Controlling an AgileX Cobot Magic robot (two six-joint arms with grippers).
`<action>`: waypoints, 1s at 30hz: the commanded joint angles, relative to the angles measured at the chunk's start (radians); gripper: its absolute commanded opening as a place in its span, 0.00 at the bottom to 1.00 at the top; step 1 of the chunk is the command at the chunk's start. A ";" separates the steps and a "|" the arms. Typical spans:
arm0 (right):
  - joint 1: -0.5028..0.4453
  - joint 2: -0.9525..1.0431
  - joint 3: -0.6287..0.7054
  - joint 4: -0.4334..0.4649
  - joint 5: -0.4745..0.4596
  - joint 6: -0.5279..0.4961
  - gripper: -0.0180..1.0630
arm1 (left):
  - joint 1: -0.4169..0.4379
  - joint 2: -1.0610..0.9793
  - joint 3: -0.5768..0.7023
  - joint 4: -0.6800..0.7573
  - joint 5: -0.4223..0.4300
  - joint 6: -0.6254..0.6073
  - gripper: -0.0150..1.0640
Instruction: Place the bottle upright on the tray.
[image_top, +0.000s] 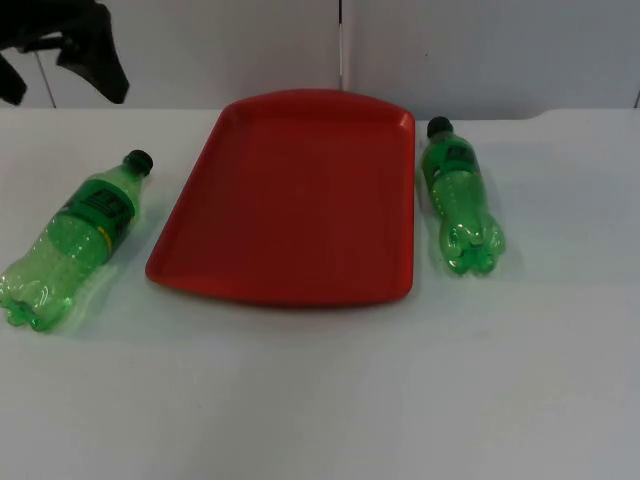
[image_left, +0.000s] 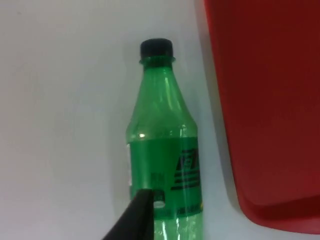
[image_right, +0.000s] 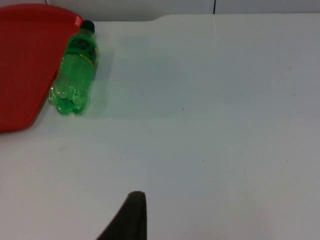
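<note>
So far both green bottles lie on their sides on the white desk (image_top: 320, 400): the left bottle (image_top: 75, 240) just beside the red tray (image_top: 300, 200), the right bottle (image_top: 462, 205) close along its other edge. The left gripper (image_top: 75, 45) hangs above the far left corner; whether either gripper is parted I cannot tell. Round and smooth, a bottle would likely roll if pinched off-centre, or tip when stood up.

Lab: white table (image_top: 320, 400), grey partition (image_top: 480, 50)

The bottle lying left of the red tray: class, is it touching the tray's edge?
Apart. The left wrist view shows white table between the left bottle and the tray.
</note>
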 joint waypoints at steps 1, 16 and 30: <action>-0.009 -0.003 0.007 0.001 -0.008 0.002 0.99 | -0.013 0.032 -0.035 -0.014 0.014 0.005 0.99; -0.009 -0.003 0.007 0.001 -0.008 0.002 0.99 | -0.011 0.205 -0.139 0.088 0.063 -0.032 0.99; -0.009 -0.003 0.007 0.001 -0.008 0.002 0.99 | -0.011 0.371 -0.287 0.123 0.165 -0.025 0.99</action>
